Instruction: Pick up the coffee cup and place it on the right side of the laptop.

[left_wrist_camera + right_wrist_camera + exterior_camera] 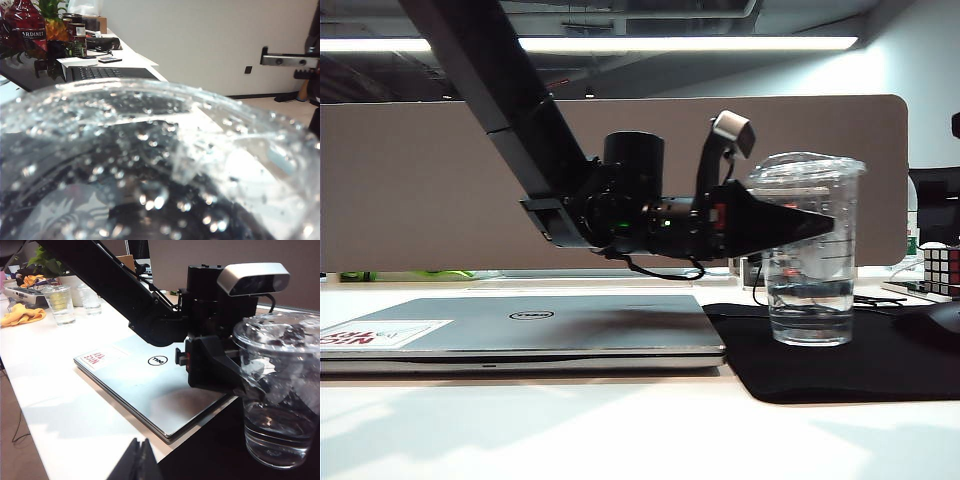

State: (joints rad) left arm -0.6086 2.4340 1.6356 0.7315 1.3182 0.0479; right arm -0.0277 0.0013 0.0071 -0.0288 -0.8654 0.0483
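Coffee cup [809, 250]: upright on the black mat [840, 365], just beside the laptop's right edge in the exterior view; lid on, clear liquid in its lower part, droplets inside the wall.
Laptop [520, 325]: closed, flat on the white surface [570, 430], round logo mid-lid, white-and-red sticker at 1 corner.
Left gripper [815, 228]: level, reaching from the left over the laptop to the cup at about mid-height; its dark fingers lie along the cup's sides. The lower part of the left wrist view is filled by the cup's wet clear top [150, 165].
Left jaws: spread wide either side of the cup; whether the fingers touch the wall cannot be told, and no squeeze on the cup shows.
Right gripper [137, 462]: only dark finger tips show at the edge of the right wrist view, drawn together to a point, holding nothing, well apart from cup and laptop.
Background: 2 other clear cups [60, 302] stand at the far end of the surface; a puzzle cube [940, 268] sits beyond the mat.
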